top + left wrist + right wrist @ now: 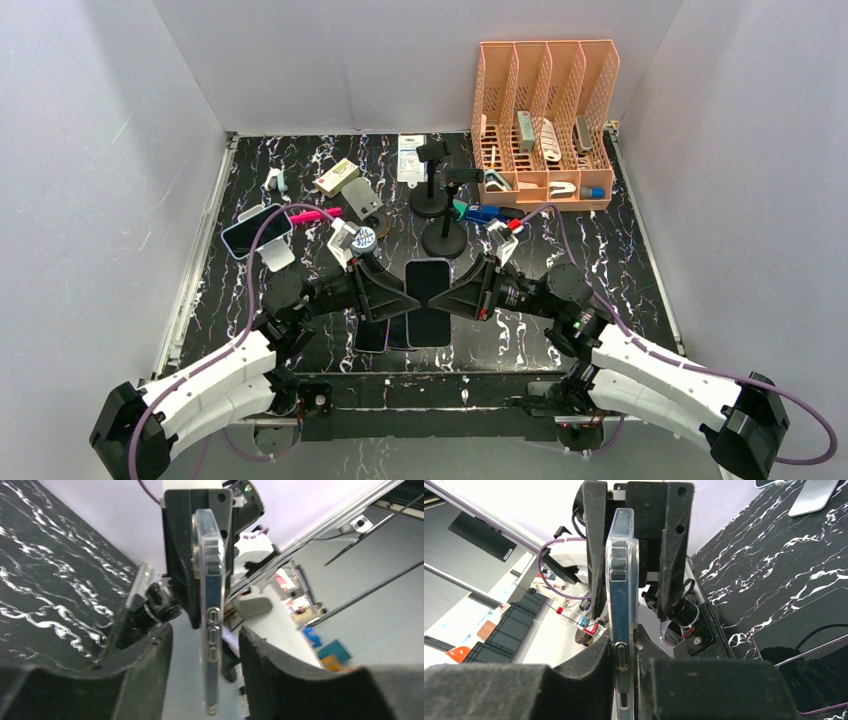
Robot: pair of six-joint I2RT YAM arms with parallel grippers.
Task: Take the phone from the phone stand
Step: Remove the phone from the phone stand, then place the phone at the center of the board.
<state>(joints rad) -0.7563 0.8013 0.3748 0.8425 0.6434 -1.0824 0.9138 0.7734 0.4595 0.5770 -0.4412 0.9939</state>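
A black-screened phone in a clear case [428, 282] hangs in the air between my two grippers, above the table's near middle. My right gripper [462, 290] is shut on it: in the right wrist view its fingers [589, 675] pinch the phone's edge [622, 580]. My left gripper [395, 292] is open around the other end. In the left wrist view the phone's edge [211, 605] stands between the fingers [150, 670] with a gap on each side. Another phone [255, 230] leans on a silver stand [278, 254] at the left.
Dark phones [410, 328] lie flat on the marble table under the held one. Two black round-based stands [443, 238] are behind. An orange file rack [545, 120] stands at the back right. Small items lie at the left, and a purple cable [265, 240] runs along my left arm.
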